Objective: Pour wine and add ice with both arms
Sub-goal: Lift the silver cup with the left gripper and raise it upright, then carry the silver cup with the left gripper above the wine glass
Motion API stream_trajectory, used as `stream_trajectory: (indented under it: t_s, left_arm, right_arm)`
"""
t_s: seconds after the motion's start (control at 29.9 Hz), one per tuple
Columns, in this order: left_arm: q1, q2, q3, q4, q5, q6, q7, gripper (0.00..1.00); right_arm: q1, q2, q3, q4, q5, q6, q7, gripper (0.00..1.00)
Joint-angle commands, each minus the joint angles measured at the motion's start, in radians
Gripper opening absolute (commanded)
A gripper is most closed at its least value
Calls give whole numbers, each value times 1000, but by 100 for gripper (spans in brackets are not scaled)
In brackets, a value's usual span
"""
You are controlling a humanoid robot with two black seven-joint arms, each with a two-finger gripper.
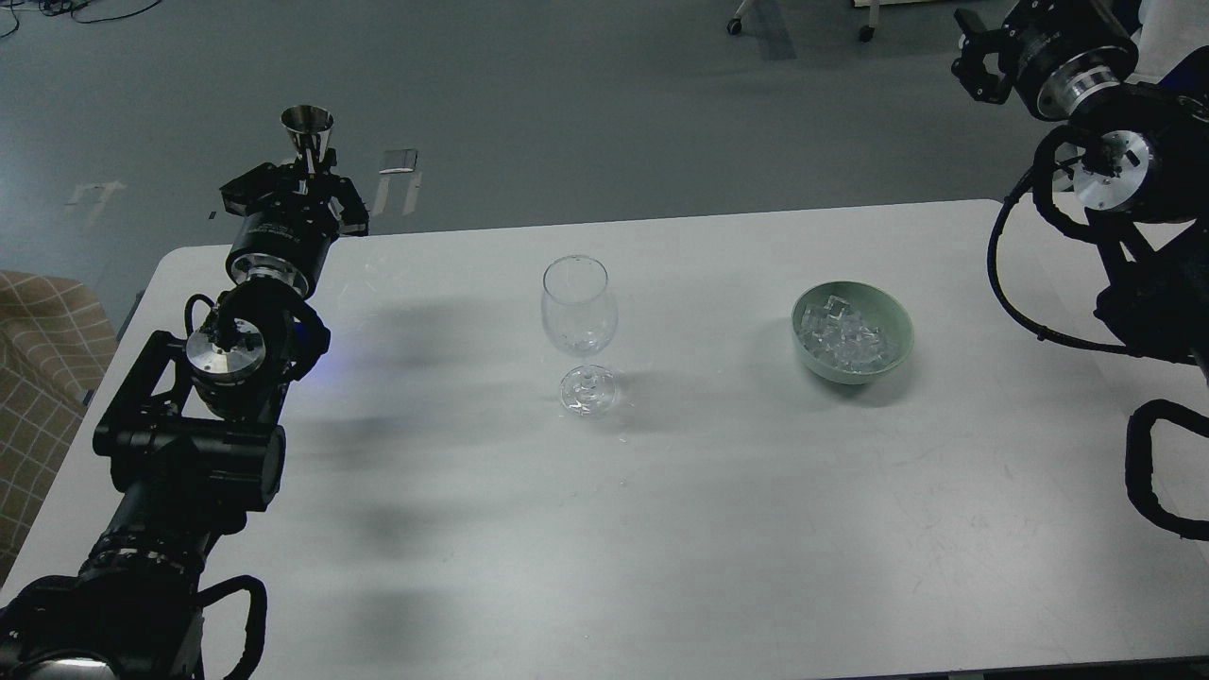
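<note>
Standing at the upper left of the frame, the left claw (310, 179) is clamped on a small metal cup (308, 130), held upright past the far edge of the white counter (661, 529). Near the middle of the frame an empty wine glass (579, 307) stands upright on the counter. To its right, well apart, a green bowl (899, 326) holds the ice (845, 337). At the upper right corner the right claw (982, 68) hangs above the floor, its fingers apart, holding nothing.

One head-mounted view looks forward and down across the white table (661, 529).
</note>
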Motion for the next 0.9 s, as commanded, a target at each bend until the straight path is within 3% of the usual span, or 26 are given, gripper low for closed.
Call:
stream_trajectory:
  t_s: [0.0, 0.3, 0.7, 0.87]
  left_arm:
    - [3, 0, 6, -39, 0, -2, 0, 16]
    - [112, 0, 12, -242, 2, 12, 7, 15]
    - [265, 1, 97, -528, 11, 133, 12, 15]
    - [317, -3, 134, -594, 29, 154, 12, 15]
  right_arm:
    - [-1, 0, 0, 0, 0, 0, 0, 100]
    - [-4, 0, 0, 0, 0, 0, 0, 100]
    - [-13, 0, 0, 2, 0, 1, 2, 100]
    - [-24, 2, 0, 2, 0, 0, 2, 100]
